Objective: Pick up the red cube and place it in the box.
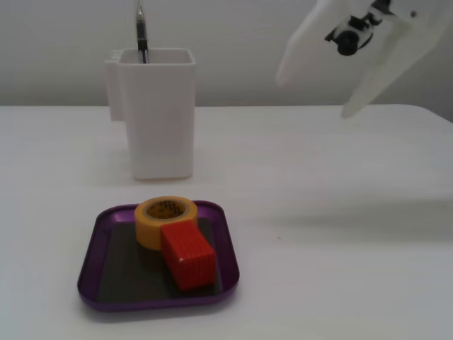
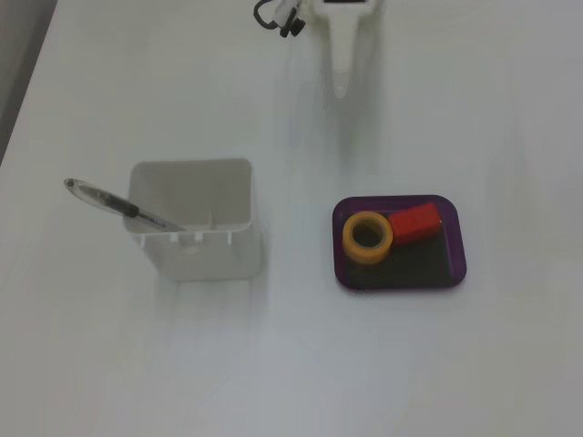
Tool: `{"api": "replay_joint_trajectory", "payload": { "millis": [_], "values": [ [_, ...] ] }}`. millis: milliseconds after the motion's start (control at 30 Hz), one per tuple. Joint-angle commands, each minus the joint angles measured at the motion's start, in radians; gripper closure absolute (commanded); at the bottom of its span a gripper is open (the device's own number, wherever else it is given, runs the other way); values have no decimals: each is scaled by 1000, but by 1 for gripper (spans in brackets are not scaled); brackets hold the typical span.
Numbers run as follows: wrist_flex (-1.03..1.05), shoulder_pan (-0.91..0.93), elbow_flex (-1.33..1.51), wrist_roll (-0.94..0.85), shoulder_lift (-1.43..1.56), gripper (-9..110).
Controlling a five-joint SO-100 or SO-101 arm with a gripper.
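Observation:
The red cube (image 1: 188, 256) lies inside the box (image 1: 90, 261), a shallow purple-rimmed tray with a dark bottom, and touches a yellow tape roll (image 1: 165, 219) that is also in the tray. In the other fixed view, from above, the cube (image 2: 417, 222) sits at the tray's (image 2: 401, 280) upper right, to the right of the roll (image 2: 367, 238). My white gripper (image 1: 313, 93) hangs raised at the upper right, well away from the tray, with its fingers apart and nothing between them. From above, the gripper (image 2: 340, 86) shows at the top edge.
A tall white rectangular container (image 1: 157, 113) holding a pen (image 1: 141, 32) stands behind the tray; from above the container (image 2: 196, 218) is to the tray's left. The white table (image 1: 340, 234) lies bare to the right of the tray.

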Motion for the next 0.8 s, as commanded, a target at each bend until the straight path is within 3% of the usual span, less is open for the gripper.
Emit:
{"api": "replay_joint_trajectory", "payload": {
  "millis": [0,400,767],
  "values": [
    [-67,14,187,-2,279,78],
    [-57,15,749,0,864,78],
    [-55,15,836,8,927,83]
  ]
}}
